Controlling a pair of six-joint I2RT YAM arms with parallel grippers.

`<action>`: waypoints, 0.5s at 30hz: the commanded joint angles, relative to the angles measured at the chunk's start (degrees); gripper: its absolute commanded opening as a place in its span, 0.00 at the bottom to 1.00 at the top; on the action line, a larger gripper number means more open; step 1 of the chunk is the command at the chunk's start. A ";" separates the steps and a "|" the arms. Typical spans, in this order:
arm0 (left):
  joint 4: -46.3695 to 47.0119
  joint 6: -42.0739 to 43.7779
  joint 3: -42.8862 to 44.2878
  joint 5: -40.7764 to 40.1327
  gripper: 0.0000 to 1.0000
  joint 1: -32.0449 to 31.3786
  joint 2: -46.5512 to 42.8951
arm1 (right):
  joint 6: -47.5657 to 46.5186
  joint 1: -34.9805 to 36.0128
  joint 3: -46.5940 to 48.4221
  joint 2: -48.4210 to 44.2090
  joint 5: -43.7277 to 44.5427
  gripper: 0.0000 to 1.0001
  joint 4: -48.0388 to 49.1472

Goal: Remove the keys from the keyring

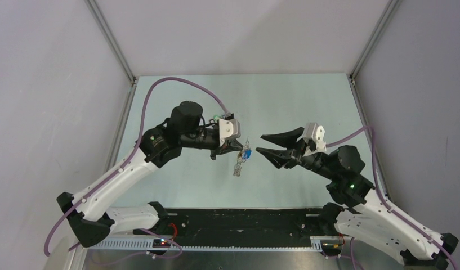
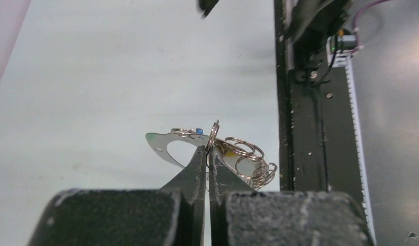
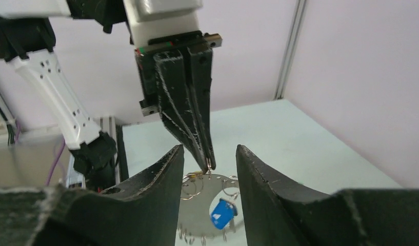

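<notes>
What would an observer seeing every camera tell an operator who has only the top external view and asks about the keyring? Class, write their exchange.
Operator: What exactly does the left pincer hold?
Observer: It is shut on one small silvery ring at the keyring's rim.
Operator: Is the keyring lying flat?
Observer: No, it hangs below those fingertips, its broad face and blue-tagged key towards the right pincer.

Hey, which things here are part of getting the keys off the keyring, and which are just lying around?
Job: keyring, blue-tagged key, small silvery rings, left gripper pinching the keyring's edge, open right gripper.
Just there: table, purple cable, black rail.
</notes>
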 commanded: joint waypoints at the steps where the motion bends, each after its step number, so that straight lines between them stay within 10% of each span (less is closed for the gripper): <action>1: -1.08 2.59 -0.64 -7.16 0.00 -0.26 0.87 | -5.23 -0.61 8.90 2.72 -4.45 0.46 -20.07; 15: -1.27 6.23 -5.15 -5.72 0.00 -0.29 1.30 | -5.93 -3.36 15.43 19.09 -11.91 0.39 -24.33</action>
